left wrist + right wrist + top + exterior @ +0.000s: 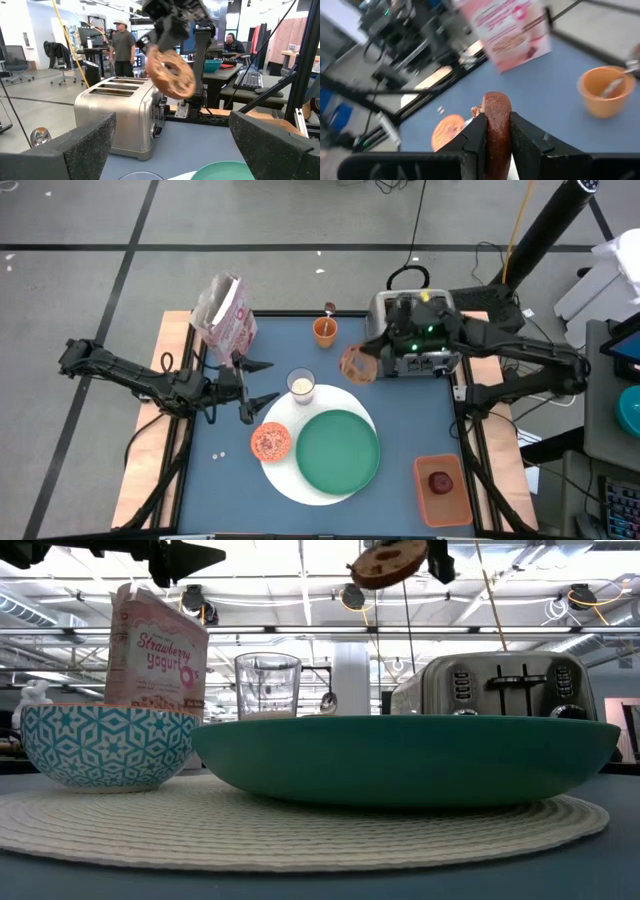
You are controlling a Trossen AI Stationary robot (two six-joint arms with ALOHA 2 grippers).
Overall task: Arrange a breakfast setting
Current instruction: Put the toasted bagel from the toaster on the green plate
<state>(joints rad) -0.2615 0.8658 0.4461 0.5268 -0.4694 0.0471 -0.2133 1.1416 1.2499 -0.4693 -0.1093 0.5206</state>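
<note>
Clamped edge-on in the right gripper (496, 137), the brown ring-shaped bagel (496, 125) could slip sideways short of the large green plate (337, 450); left gripper (255, 385) waits, jaws apart.

On the dark blue worktop (400, 420), bare surface lies at 3 o'clock of the large green plate (337, 451), up to the rectangular orange tray (442, 489). At 12 o'clock the silver four-slot toaster (414, 332) and the small orange cup (325, 332) block the far edge. Between 10 and 11 o'clock the left end effector (260, 384), spread wide, stands between the pink cereal box (224, 311) and the glass of milk (301, 385), narrowing that passage.
</note>
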